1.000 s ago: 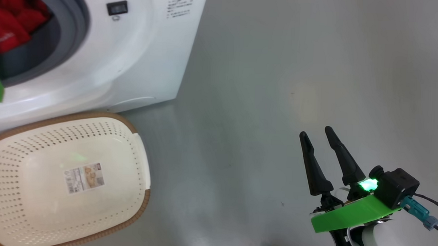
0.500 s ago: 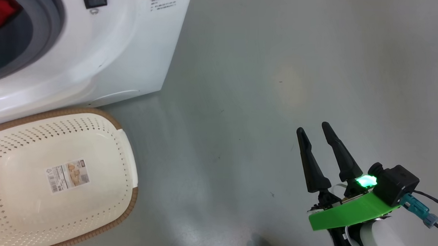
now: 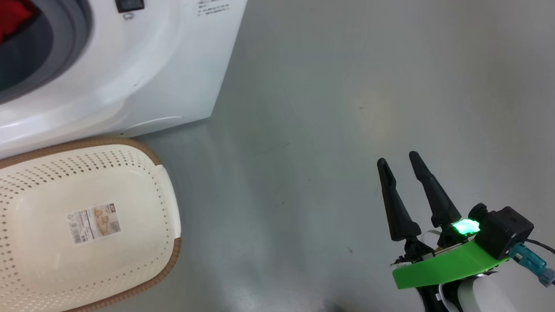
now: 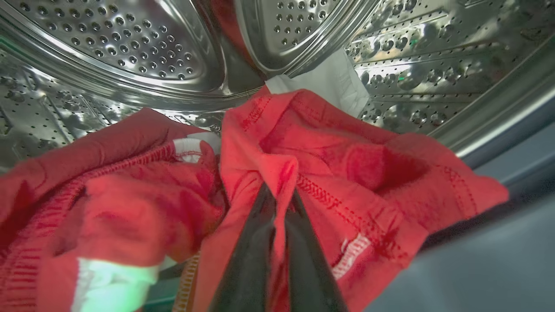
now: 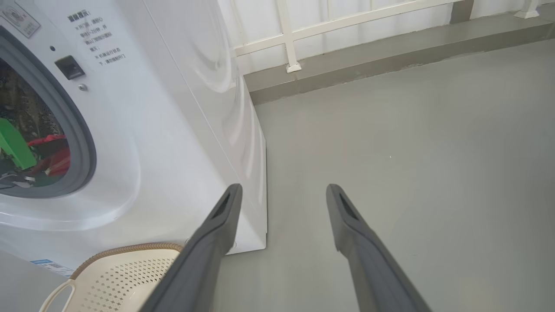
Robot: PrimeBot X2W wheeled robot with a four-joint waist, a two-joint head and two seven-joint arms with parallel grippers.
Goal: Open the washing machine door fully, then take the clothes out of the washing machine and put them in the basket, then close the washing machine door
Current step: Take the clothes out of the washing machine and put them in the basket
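The left claw [image 4: 281, 195] is pressed together on a fold of the red clothes [image 4: 338, 147]. A ridge of fabric is pinched between its two dark fingers, deep inside the steel drum [image 4: 130, 47]. The rest of the clothes lie bunched on both sides of the claw on the drum's bottom, with some white trim showing behind.

The coming move, as I judge it, is a pull straight back along the fingers, out through the grey ring [image 3: 81, 33] of the washing machine [image 3: 137, 86], and then down. The basket [image 3: 158, 202] stands on the floor [image 3: 330, 107] just in front of the machine and below its opening, its paper label uncovered.

The left arm is much the nearer one. The right claw [image 3: 399, 158] hangs spread and holds nothing, over bare floor well to the right of the machine and basket.
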